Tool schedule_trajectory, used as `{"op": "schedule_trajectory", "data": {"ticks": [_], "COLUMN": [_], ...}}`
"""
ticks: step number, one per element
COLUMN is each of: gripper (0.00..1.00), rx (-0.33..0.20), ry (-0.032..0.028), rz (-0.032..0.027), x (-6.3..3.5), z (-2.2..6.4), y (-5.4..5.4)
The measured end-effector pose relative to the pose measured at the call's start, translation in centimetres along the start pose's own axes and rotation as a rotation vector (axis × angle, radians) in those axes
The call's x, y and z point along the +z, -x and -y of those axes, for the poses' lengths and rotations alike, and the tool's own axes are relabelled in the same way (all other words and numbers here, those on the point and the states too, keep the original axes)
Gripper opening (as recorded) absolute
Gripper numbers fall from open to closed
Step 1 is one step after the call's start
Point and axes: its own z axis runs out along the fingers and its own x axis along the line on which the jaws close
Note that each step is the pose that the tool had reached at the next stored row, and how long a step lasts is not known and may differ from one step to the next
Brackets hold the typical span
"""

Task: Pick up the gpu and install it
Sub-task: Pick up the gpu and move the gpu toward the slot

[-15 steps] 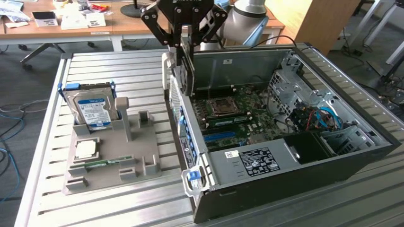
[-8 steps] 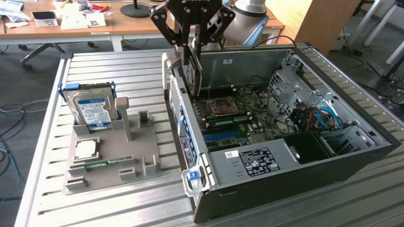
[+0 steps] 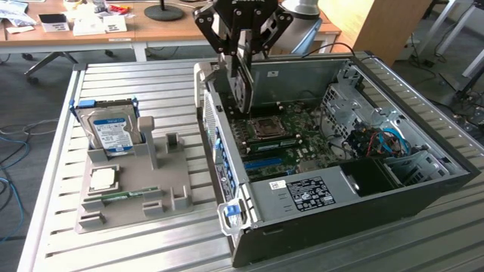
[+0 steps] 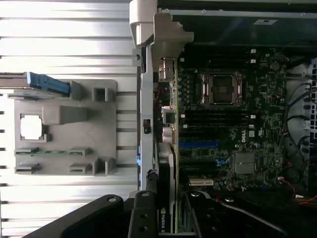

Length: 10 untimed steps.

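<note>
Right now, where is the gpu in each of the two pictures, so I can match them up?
Exterior view: the gpu hangs edge-on in the gripper, above the rear wall of the open computer case.
Wrist view: the gpu runs edge-on along that same wall, beside the motherboard.
Shared landmark: the square processor socket.

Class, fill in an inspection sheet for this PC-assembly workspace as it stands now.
Surface: slatted metal table.
Job's things: gpu upright, partly lowered into the open case by its rear wall.
Clutter: grey fixture holding hard drive, CPU and memory stick.
Grippers: gripper shut on gpu from above.
Cables: blue cables inside case; floor cables beside table.
Surroundings: wooden desk with small items behind.
</note>
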Motion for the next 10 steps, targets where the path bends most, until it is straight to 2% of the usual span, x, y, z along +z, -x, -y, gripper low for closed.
{"op": "schedule_trajectory", "data": {"ticks": [10], "gripper": [0.27], "rx": [0.0], "ry": [0.0], "rz": [0.0], "x": [0.04], "z": [-0.05], "y": [1.6]}}
